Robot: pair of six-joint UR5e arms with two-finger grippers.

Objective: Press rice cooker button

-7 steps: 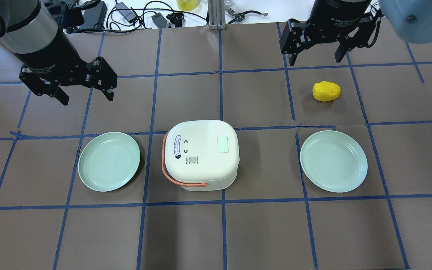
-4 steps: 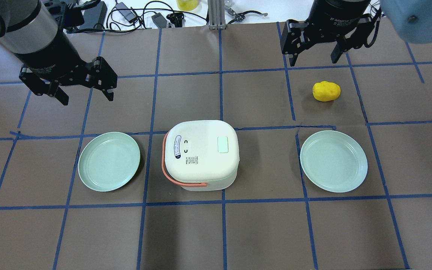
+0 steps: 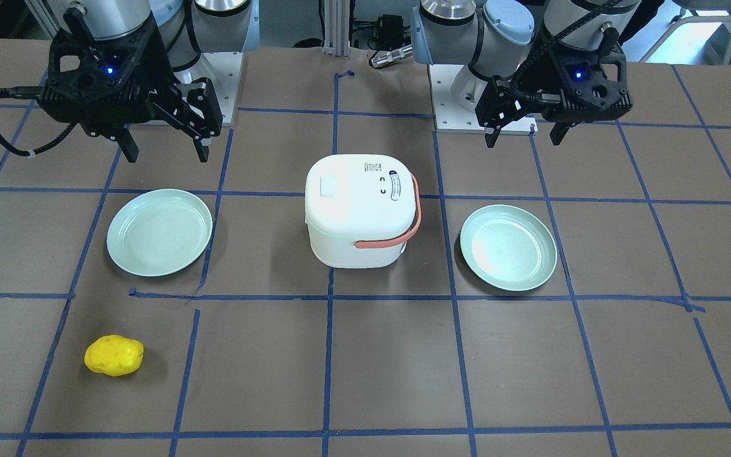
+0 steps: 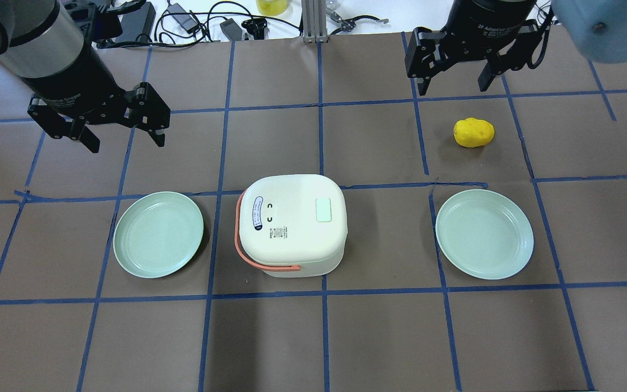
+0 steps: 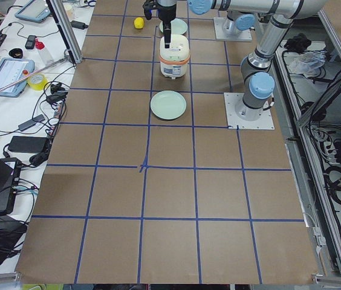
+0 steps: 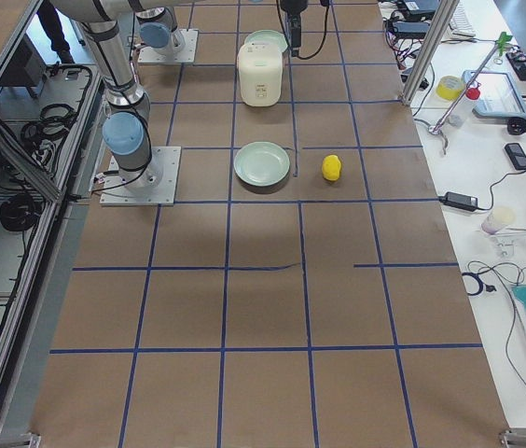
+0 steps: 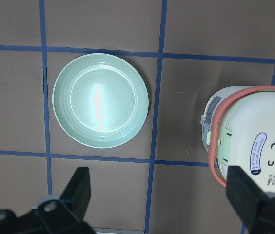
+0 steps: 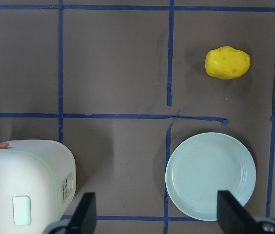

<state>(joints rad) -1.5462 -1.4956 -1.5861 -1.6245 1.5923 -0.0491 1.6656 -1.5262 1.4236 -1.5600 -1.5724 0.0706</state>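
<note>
The white rice cooker [image 4: 292, 223] with a salmon handle stands at the table's middle, lid closed. Its pale green button [image 4: 323, 209] is on the lid's right side and also shows in the right wrist view [image 8: 21, 210]. My left gripper [image 4: 127, 142] is open and empty, above the table, beyond and left of the cooker. My right gripper [image 4: 453, 86] is open and empty, high near the far edge, beyond and right of the cooker. In the front view the cooker [image 3: 359, 216] sits between the left gripper [image 3: 523, 138] and the right gripper [image 3: 166, 152].
A pale green plate [image 4: 158, 234] lies left of the cooker and another [image 4: 484, 234] lies right of it. A yellow potato-like toy [image 4: 473, 132] lies beyond the right plate, below my right gripper. Cables and adapters [image 4: 183, 22] lie past the table's far edge.
My right gripper has closed slightly. The left gripper, the cooker, the plates and the yellow toy have not moved.
</note>
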